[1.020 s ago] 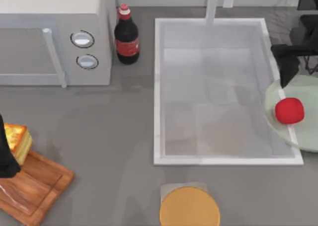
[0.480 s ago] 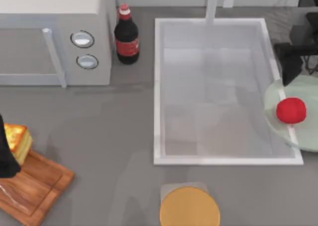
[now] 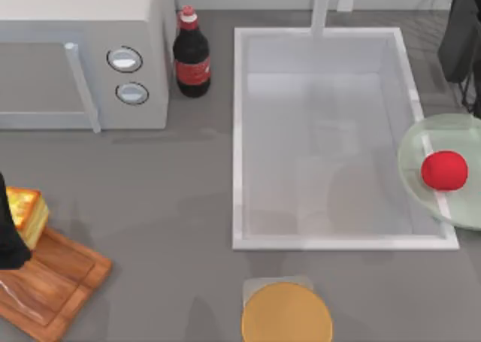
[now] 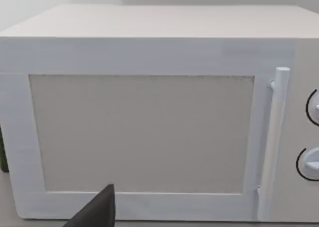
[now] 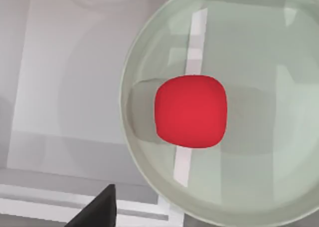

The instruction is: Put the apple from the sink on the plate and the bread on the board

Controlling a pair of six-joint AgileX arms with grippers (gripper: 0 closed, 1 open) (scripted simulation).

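Apple (image 3: 444, 170) sits on the plate (image 3: 421, 143), which overlaps the sink's (image 3: 237, 139) right rim; nothing grips it. Bread (image 3: 27, 214) rests on the board (image 3: 52, 282), well left of the sink, w/ our left arm (image 3: 9, 237) clear of it. Our right arm (image 3: 460, 34) is by the sink's far right corner. We can't tell either end effector's opening.

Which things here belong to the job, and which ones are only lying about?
Belonging to the job:
apple, lying on the plate
plate
sink
bread, on the board
board

Only lying about:
microwave
cola bottle
orange-yellow disc
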